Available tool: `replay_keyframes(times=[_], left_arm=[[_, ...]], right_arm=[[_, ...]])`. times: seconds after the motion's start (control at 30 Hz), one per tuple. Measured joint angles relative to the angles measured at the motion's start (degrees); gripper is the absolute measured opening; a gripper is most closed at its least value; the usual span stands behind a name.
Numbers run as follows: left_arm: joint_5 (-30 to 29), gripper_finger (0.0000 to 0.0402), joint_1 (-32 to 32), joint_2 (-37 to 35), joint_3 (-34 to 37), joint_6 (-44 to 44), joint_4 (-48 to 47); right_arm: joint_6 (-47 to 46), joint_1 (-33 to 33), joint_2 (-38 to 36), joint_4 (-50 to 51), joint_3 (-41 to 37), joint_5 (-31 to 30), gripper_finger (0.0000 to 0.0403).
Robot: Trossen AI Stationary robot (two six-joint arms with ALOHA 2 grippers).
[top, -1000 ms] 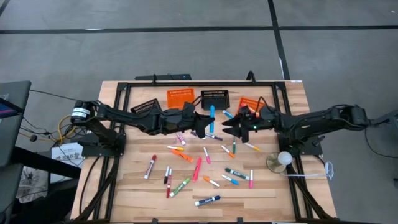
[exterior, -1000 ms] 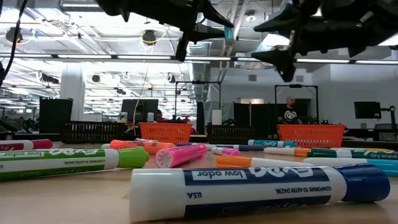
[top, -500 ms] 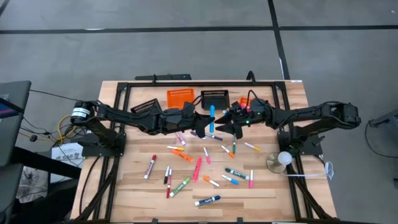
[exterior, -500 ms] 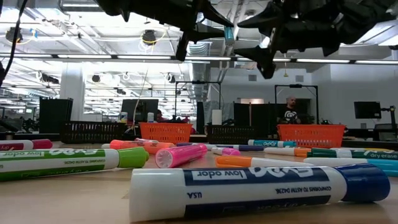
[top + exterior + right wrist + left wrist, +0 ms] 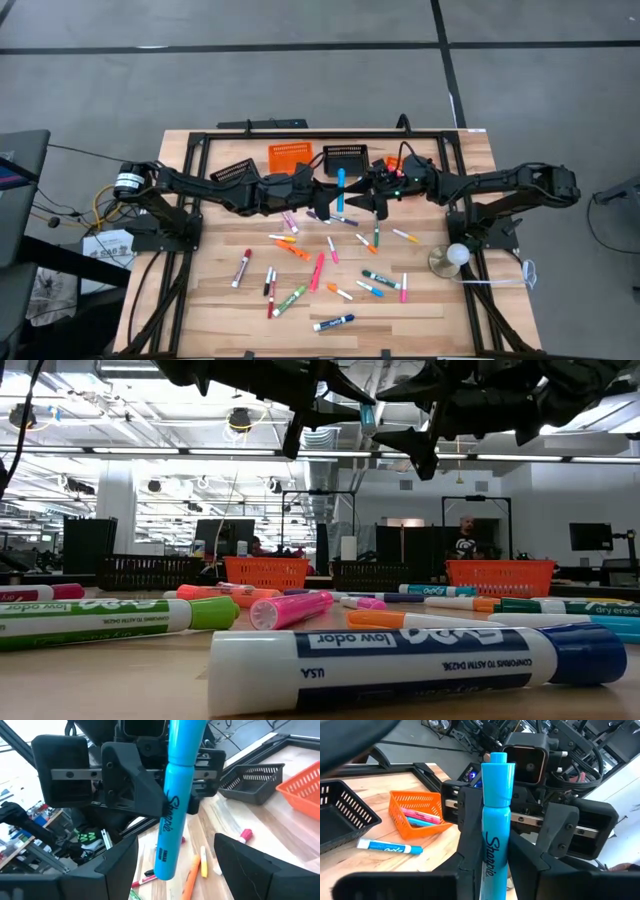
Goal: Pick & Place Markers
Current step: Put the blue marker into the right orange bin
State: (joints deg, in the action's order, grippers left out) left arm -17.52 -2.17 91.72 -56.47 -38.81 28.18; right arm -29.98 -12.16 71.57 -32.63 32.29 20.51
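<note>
Light-blue marker (image 5: 495,825) with black script lettering; orange mesh basket (image 5: 415,812); black pincers.

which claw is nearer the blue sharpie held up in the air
Left. The left claw is shut on the blue sharpie; the right claw is open, its fingers on either side, not gripping.

Close to the lens, many markers (image 5: 420,665) lying flat on the wooden table (image 5: 120,685), behind them a row of orange baskets (image 5: 266,572) and dark baskets (image 5: 148,572), a person (image 5: 466,542) far in the room, and above, two dark grippers facing each other around a blue marker (image 5: 368,418).
</note>
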Motion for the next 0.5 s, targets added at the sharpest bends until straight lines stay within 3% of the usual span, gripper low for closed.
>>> replay_keyframes(times=[0.5], left_arm=[[0.0, 0.0073, 0.0, 0.0, 0.0, 0.0, 0.0]], right_arm=[[-0.6, 0.9, 0.6, -0.9, 0.0, -2.0, 0.0252]])
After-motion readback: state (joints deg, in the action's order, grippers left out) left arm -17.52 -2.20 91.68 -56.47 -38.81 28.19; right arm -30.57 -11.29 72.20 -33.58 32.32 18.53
